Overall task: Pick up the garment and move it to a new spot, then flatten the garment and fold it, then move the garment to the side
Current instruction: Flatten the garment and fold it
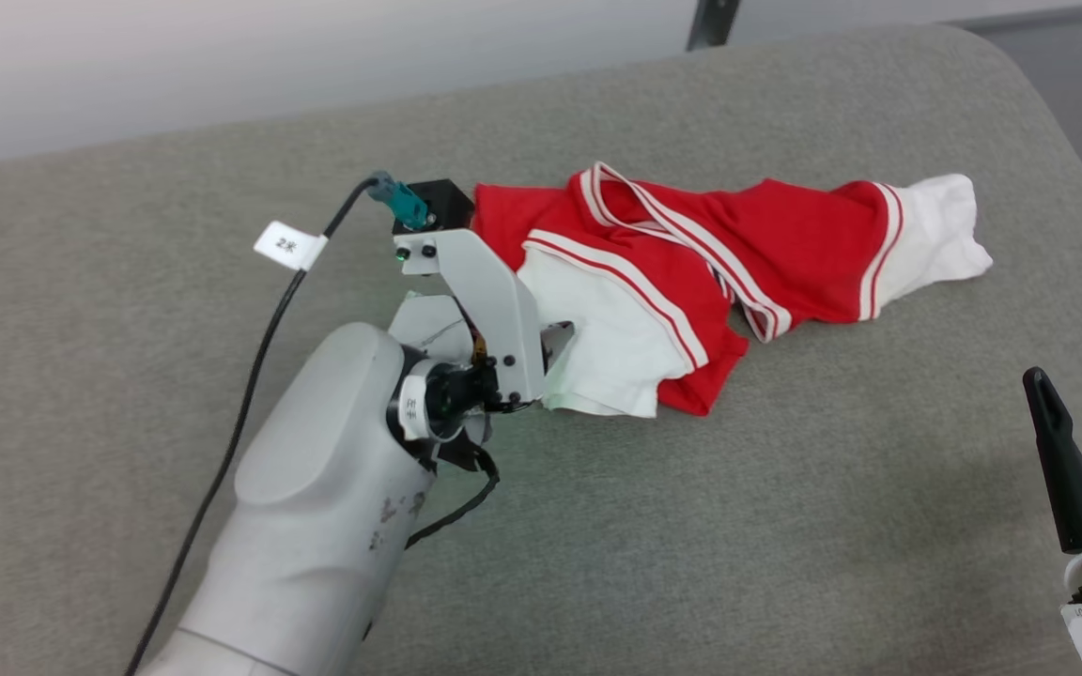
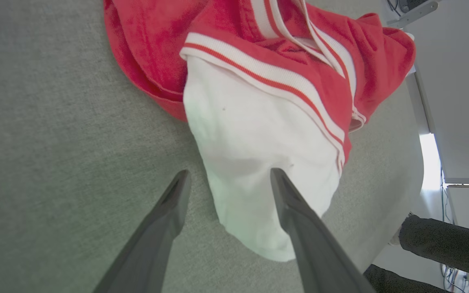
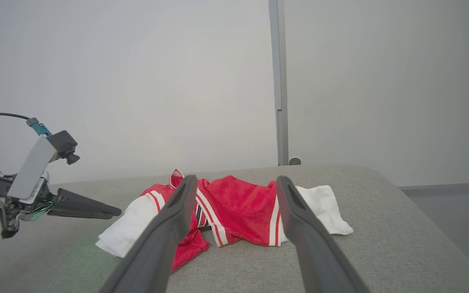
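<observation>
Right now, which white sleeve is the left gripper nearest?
The sleeve at the left end of the garment, nearer the robot: the open left gripper straddles its edge. The other sleeve lies at the far right end.

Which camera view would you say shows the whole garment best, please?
The head view: the garment lies crumpled on the grey surface, seen nearly whole from above. The left wrist view gives one white sleeve close up; the right wrist view sees the garment low, partly behind that gripper's fingers.
</observation>
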Controlling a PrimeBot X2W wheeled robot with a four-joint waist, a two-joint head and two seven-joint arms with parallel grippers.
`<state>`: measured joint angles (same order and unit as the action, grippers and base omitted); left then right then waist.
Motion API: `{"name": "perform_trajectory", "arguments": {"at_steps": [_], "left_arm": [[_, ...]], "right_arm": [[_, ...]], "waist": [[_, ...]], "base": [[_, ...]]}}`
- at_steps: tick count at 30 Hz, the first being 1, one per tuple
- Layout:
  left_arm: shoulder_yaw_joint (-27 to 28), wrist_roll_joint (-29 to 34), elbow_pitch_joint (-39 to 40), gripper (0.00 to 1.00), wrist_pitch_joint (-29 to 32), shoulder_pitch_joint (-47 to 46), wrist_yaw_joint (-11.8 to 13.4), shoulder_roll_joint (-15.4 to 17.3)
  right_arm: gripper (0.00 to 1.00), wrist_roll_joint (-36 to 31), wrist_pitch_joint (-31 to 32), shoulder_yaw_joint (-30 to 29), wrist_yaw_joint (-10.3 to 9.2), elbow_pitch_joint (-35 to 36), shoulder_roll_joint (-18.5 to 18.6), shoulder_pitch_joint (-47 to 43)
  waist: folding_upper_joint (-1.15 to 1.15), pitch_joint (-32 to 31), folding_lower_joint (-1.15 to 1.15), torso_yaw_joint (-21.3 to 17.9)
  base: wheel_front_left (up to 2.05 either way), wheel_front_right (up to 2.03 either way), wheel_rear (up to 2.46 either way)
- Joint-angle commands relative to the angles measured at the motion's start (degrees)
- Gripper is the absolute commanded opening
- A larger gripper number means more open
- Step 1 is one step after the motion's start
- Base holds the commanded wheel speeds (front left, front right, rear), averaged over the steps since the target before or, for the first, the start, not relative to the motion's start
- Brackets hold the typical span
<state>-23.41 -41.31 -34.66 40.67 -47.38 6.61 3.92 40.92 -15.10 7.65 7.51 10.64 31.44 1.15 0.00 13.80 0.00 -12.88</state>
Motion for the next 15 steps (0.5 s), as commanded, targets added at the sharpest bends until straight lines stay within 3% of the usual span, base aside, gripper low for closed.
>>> {"name": "perform_trajectory", "arguments": {"at_steps": [1,10,11,13,15], "left_arm": [[0.1,-0.9,-0.6,1.00,0.3,-0.6,0.3,-0.1],[-1.9,-2.3,-5.6,1.00,-2.5,-3.1,-0.6,-0.9],[-2.1,-2.6,-6.2,0.96,-2.8,-3.3,-0.7,-0.9],[-2.2,-3.3,-7.2,0.42,-3.2,-3.7,-0.8,-0.9],[-2.2,-4.4,-7.7,0.02,-3.4,-4.1,-1.1,-1.0]], "right_arm": [[1.00,0.3,0.0,-0.1,-0.04,0.1,-0.2,0.1],[1.00,0.9,0.0,-0.9,-0.04,-0.3,-0.4,1.2],[1.00,1.0,0.0,-0.9,-0.04,-0.3,-0.3,1.2],[1.00,1.3,0.0,-1.1,-0.04,-0.3,-0.2,1.4],[1.00,1.4,0.0,-1.2,-0.04,-0.3,-0.1,1.5]], "waist": [[0.00,1.2,0.00,-1.3],[0.00,2.1,0.00,-1.9],[0.00,2.2,0.00,-1.9],[0.00,2.4,0.00,-1.9],[0.00,2.5,0.00,-1.7]], "base": [[0.00,0.00,0.00],[0.00,0.00,0.00],[0.00,0.00,0.00],[0.00,0.00,0.00],[0.00,0.00,0.00]]}}
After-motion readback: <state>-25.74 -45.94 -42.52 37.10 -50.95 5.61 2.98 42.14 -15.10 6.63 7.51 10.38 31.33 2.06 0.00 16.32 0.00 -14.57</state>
